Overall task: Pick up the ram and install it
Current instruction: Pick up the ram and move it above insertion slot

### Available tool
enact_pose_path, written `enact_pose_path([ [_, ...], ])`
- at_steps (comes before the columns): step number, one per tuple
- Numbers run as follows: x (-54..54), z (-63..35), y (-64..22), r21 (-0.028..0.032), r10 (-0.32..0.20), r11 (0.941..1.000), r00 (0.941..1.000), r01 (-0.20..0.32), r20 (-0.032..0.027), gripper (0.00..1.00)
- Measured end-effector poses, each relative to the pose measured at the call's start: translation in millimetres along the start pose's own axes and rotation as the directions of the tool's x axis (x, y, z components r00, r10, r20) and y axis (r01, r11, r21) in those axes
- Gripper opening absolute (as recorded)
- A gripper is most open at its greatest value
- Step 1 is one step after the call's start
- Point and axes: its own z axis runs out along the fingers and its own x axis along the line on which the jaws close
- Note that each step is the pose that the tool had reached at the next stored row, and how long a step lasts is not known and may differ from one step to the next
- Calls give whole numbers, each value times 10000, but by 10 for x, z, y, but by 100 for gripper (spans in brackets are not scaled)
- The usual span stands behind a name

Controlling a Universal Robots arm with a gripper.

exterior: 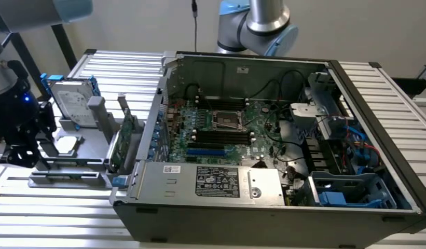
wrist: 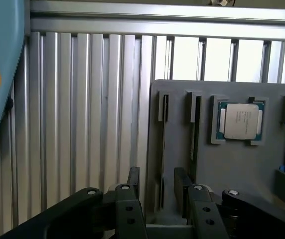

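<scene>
Ram (wrist: 163, 144) is not picked yet. What I take for it is the thin board standing on edge in a narrow slot of the gray parts holder (wrist: 232, 174). It's edge-on to the wrist view, so you can't confirm chips or colour.

Gripper (wrist: 157, 175) is part open and holds nothing. Its fingers (wrist: 133, 180) sit either side of that slot's line at one end of the holder, clear of the board as far as you can tell.

A second narrow slot (wrist: 196, 107) is just beside the first on the holder. Past it the CPU (wrist: 239, 121) lies flat in its pocket. Hard drive (exterior: 71, 104) stands upright on the holder.

Open PC case (exterior: 379, 98) sits just beside the holder, on the exterior view's right of it. The long black memory slots (exterior: 223, 136) on its motherboard (exterior: 261, 111) look empty.

My read on progress: approach lined up, nothing more. Grasp, lift, carry and seating are all left.
</scene>
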Motion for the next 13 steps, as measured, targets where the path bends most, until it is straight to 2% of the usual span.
enact_pose_path([
  [13,-4,237,-2,0,-3,10000,10000,3,0,42],
])
